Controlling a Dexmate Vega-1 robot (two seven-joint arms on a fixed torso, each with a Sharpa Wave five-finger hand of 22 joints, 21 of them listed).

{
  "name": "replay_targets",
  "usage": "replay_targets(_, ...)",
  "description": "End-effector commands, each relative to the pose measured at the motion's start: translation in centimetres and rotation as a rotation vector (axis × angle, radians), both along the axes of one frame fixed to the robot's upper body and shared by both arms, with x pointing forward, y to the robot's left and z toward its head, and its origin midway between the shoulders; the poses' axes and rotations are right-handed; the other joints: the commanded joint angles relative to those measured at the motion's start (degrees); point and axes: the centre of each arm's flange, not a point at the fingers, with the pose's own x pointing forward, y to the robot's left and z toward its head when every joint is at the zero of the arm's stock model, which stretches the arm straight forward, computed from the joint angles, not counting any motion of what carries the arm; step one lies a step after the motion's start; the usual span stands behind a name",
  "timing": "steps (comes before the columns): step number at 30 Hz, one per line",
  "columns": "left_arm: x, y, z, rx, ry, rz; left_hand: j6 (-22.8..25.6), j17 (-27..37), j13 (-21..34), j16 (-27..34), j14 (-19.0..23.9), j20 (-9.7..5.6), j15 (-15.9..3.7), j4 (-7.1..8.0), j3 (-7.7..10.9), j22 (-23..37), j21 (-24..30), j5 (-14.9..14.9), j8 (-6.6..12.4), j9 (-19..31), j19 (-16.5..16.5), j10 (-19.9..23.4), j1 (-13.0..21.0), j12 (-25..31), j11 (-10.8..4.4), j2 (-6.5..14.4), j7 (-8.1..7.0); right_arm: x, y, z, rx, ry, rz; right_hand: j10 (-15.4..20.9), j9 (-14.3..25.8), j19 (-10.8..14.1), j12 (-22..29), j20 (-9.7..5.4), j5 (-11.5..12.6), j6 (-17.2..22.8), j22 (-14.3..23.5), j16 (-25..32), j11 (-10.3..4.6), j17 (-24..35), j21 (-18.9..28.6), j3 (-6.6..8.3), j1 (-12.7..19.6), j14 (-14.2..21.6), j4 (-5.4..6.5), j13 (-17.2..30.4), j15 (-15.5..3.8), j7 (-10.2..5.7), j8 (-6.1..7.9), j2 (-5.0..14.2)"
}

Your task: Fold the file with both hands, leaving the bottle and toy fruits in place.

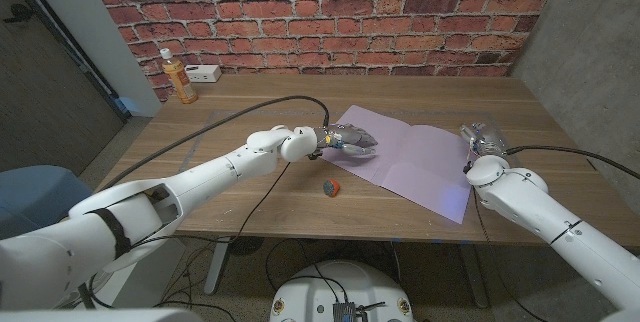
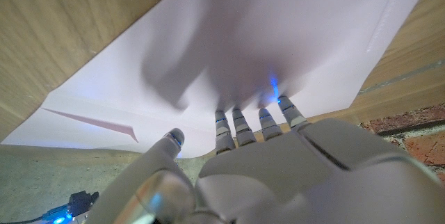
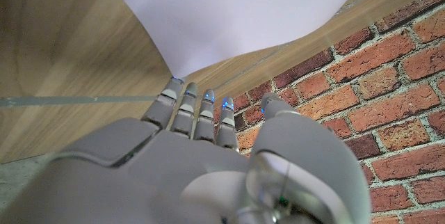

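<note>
1. The wooden table (image 1: 250, 162) is seen in the head view with a red brick wall (image 1: 330, 12) behind its far edge.
2. The pale lilac paper file (image 1: 415, 162) is seen lying open and flat on the table, right of centre, with a crease running across its middle. Its left edge is near the table's middle, and its near right corner lies close to the table's front edge.
3. The left hand (image 1: 345, 142) is seen at the file's left edge. In the left wrist view its fingers (image 2: 240, 126) are held extended, side by side, with the tips above the sheet, well inside its edge; the thumb is set apart from them. The sheet is not pinched.
4. The right hand (image 1: 483, 140) is seen at the file's right edge, towards the far side. In the right wrist view its fingers (image 3: 198, 113) are held straight and close together, reaching towards a corner of the sheet; nothing is seen gripped. Contact with the sheet cannot be confirmed.
5. The clear plastic bottle with orange drink and a white cap (image 1: 180, 75) is seen upright at the table's far left corner, well apart from the file.
6. A small white box (image 1: 205, 73) is noted just beside the bottle.
7. The small red and green toy fruit (image 1: 331, 188) is seen on the bare wood, near the file's near left edge and not touching it.
</note>
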Motion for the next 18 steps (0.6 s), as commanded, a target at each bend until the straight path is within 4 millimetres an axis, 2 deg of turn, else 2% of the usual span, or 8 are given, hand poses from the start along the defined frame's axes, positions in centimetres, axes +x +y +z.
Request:
replay_targets(1, 0.66, 0.12, -0.31, 0.026, 0.012, 0.042, -0.81, 0.20, 0.24, -0.10, -0.21, 0.17, -0.14, 0.10, -0.36, 0.21, -0.15, 0.44, -0.34, 0.30, 0.02, -1.08, -0.74, -0.41, 0.00, 2.05, -0.25, -0.34, 0.19, 0.16, 0.027, -0.052, 0.058, 2.61, 0.28, 8.72, 0.25, 0.45, -0.06, 0.99, 0.33, 1.43, 0.61, 0.24, 2.46, 1.76, -1.23, 7.32, 0.19, 0.29, -0.31, 0.52, -0.22, -0.08)
replay_targets(5, 0.76, 0.07, -0.22, 0.027, 0.009, 0.042, -1.47, 0.21, 0.25, -0.16, -0.33, 0.19, -0.17, 0.13, -0.49, 0.22, -0.23, 0.53, -0.57, 0.31, 0.06, -1.38, -0.98, -0.58, 0.07, 2.04, -0.47, -0.30, 0.16, 0.25, 0.101, -0.104, 0.149, 4.36, 0.27, 13.74, 0.33, 0.39, -0.02, 1.46, 0.36, 2.21, 0.86, 0.33, 3.77, 2.83, -1.64, 11.69, 0.24, 0.28, 0.47, 1.24, -0.22, -0.11)
replay_targets(7, 0.79, 0.07, -0.14, 0.027, 0.008, 0.042, -1.63, 0.22, 0.25, -0.17, -0.35, 0.19, -0.16, 0.14, -0.54, 0.23, -0.28, 0.57, -0.61, 0.31, 0.05, -1.56, -1.08, -0.66, 0.13, 2.05, -0.57, -0.21, -0.04, 0.25, 0.153, -0.127, 0.201, 6.19, 0.28, 17.77, 0.52, 0.06, -0.02, 1.61, 0.35, 2.48, 1.49, 0.34, 4.84, 3.49, -2.04, 14.47, 0.23, 0.27, 0.45, 1.46, -0.27, -0.33)
replay_targets(10, 0.81, 0.05, -0.03, 0.025, 0.007, 0.041, -1.76, 0.22, 0.26, -0.18, -0.37, 0.13, -0.17, 0.15, -0.60, 0.23, -0.33, 0.62, -0.62, 0.31, 0.04, -1.73, -1.20, -0.75, 0.12, 2.07, -0.52, -0.14, -0.25, 0.30, 0.186, -0.141, 0.233, 8.18, 0.28, 19.69, 0.87, 0.31, -0.03, 1.64, 0.34, 2.65, 2.43, 0.40, 5.21, 3.88, -2.44, 16.36, 0.31, 0.28, 0.86, 1.92, -0.30, -0.43)
replay_targets(12, 0.79, 0.01, 0.01, 0.023, 0.006, 0.037, -1.83, 0.22, 0.26, -0.19, -0.38, 0.13, -0.21, 0.16, -0.63, 0.23, -0.36, 0.65, -0.63, 0.31, 0.04, -1.74, -1.26, -0.76, 0.10, 2.09, -0.58, -0.17, -0.28, 0.32, 0.175, -0.144, 0.212, 7.78, 0.26, 15.93, 0.16, 1.03, -0.07, 1.91, 0.30, 0.49, 2.44, 0.43, 3.13, 4.42, -2.86, 12.91, 0.25, 0.30, 1.39, 2.05, -0.30, -0.54)
replay_targets(14, 0.77, -0.07, 0.02, 0.024, 0.005, 0.034, -1.86, 0.22, 0.26, -0.19, -0.37, 0.15, -0.21, 0.17, -0.65, 0.24, -0.38, 0.68, -0.62, 0.31, 0.05, -1.76, -1.32, -0.77, 0.08, 2.11, -0.56, -0.20, -0.39, 0.32, 0.185, -0.144, 0.200, 6.30, 0.25, 14.30, -0.55, 2.11, -0.12, 1.93, 0.26, -0.42, 2.07, 0.59, 2.09, 4.69, -3.26, 11.35, 0.40, 0.31, 1.57, 2.15, -0.35, -0.44)
replay_targets(16, 0.77, -0.14, 0.02, 0.025, 0.006, 0.032, -1.89, 0.22, 0.26, -0.20, -0.40, 0.13, -0.20, 0.17, -0.67, 0.24, -0.41, 0.71, -0.61, 0.31, 0.06, -1.92, -1.38, -0.84, 0.02, 2.14, -0.61, -0.31, -0.38, 0.30, 0.163, -0.151, 0.171, 4.83, 0.24, 11.07, -0.99, 3.24, -0.19, 1.78, 0.23, -1.62, 1.62, 0.75, 0.26, 5.02, -3.65, 9.11, 0.38, 0.33, 1.76, 2.00, -0.44, -0.44)
replay_targets(18, 0.77, -0.19, 0.01, 0.027, 0.007, 0.032, -1.96, 0.22, 0.27, -0.19, -0.37, 0.12, -0.21, 0.18, -0.69, 0.24, -0.44, 0.75, -0.62, 0.31, 0.07, -1.97, -1.44, -0.87, -0.05, 2.17, -0.59, -0.53, -0.27, 0.37, 0.147, -0.154, 0.128, 4.28, 0.22, 7.88, -0.96, 3.17, -0.22, 1.89, 0.21, -2.40, 1.30, 0.87, -1.37, 5.24, -3.75, 7.37, 0.06, 0.34, 1.67, 1.81, -0.43, -0.58)
